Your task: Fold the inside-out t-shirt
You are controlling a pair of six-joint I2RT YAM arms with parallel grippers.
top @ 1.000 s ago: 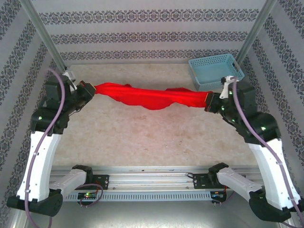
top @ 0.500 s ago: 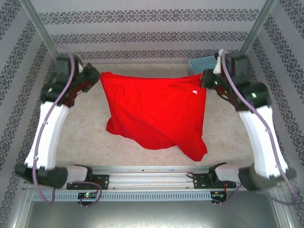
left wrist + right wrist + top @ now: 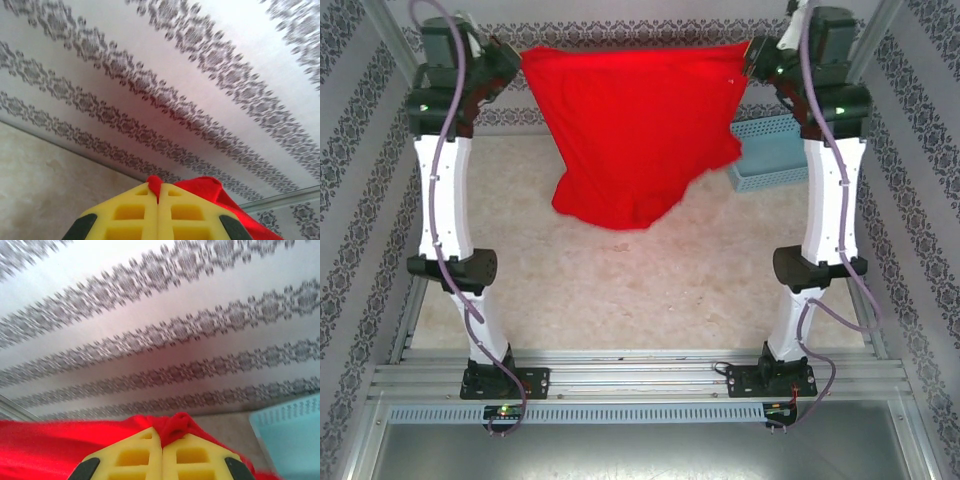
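Top external: red t-shirt (image 3: 630, 130) hung spread high above the desk (image 3: 620, 290), one top corner in each arm's jaws.
Its right edge overlapped the blue basket (image 3: 785, 150). Left wrist: jaws clamped on red cloth, patterned wall (image 3: 210, 75) beyond. Right wrist: jaws clamped likewise, basket nearby.
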